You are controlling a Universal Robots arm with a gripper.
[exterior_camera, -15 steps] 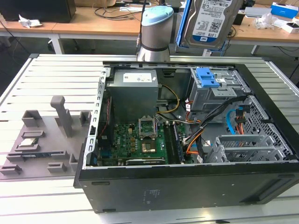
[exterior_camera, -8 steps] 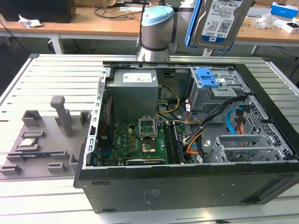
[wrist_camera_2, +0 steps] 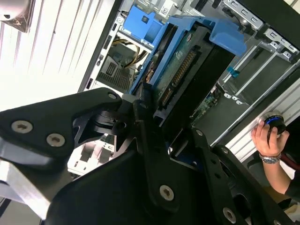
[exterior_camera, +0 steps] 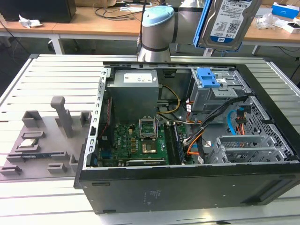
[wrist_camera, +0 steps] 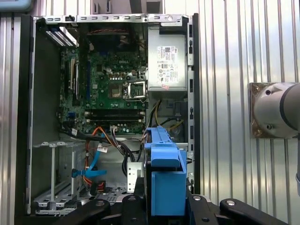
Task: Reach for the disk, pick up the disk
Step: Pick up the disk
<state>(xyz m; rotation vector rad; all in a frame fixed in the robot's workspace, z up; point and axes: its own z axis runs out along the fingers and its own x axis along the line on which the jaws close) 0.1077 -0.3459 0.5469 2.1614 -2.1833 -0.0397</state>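
Observation:
The disk (exterior_camera: pixel 228 21), a silver hard drive with a white-and-blue label and a blue frame, hangs upright high above the open computer case (exterior_camera: pixel 187 187), over its drive bay corner. In the second wrist view the disk (wrist_camera_2: pixel 187 75) shows its circuit-board side and blue frame, with my gripper (wrist_camera_2: pixel 161 126) shut on its near end between black fingers (wrist_camera_2: pixel 145 112). The first wrist view sees the disk (wrist_camera: pixel 164 178) edge-on, clamped in my gripper (wrist_camera: pixel 165 208), with the case interior far below.
The case holds a power supply (exterior_camera: pixel 133 91), a green motherboard (exterior_camera: pixel 136 140), loose cables and a blue latch (exterior_camera: pixel 208 77) on the drive cage. A grey fixture (exterior_camera: pixel 42 140) lies on the slatted table at the exterior view's left. A person's hand (wrist_camera_2: pixel 267 140) rests beside the table.

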